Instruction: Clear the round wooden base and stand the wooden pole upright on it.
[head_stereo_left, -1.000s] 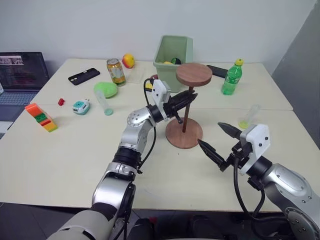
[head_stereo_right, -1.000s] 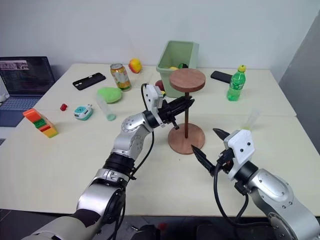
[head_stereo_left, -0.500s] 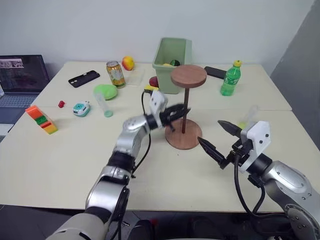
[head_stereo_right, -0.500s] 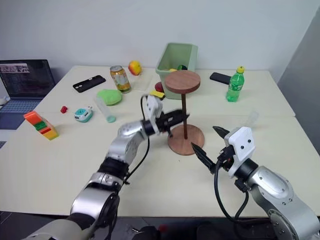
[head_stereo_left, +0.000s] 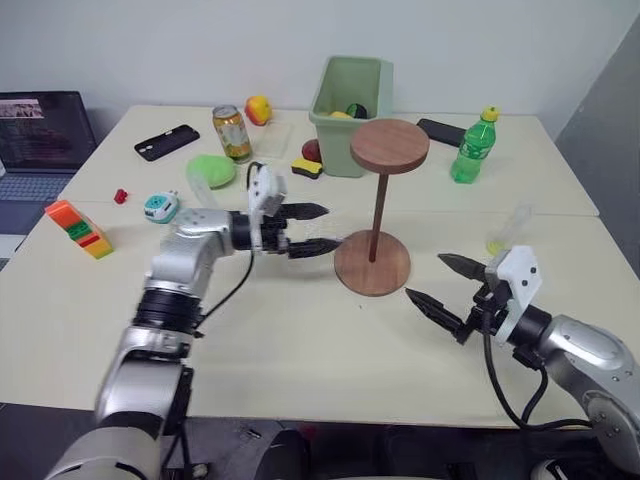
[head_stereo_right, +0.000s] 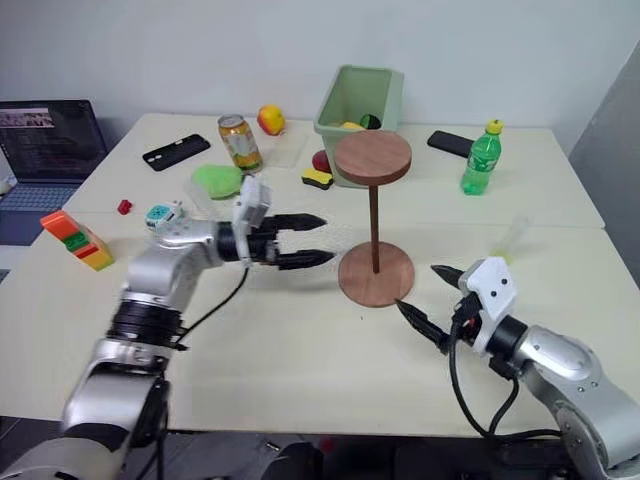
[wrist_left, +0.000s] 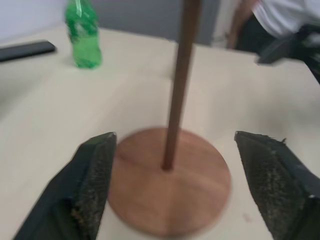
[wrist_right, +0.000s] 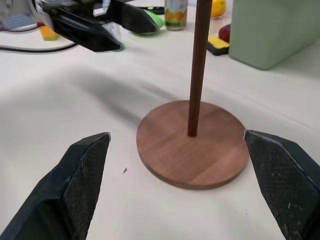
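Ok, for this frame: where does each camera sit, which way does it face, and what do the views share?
Left eye view: on the head, looking forward and down over the table; both arms show, left tool open, right tool open.
Right eye view: same head, same scene, slightly offset.
Left wrist view: on the left wrist, looking along its open fingers at the pole standing on the round base, green bottle behind.
Right wrist view: on the right wrist, facing the same pole and base from the opposite side, left tool beyond.
Shared: pole and base.
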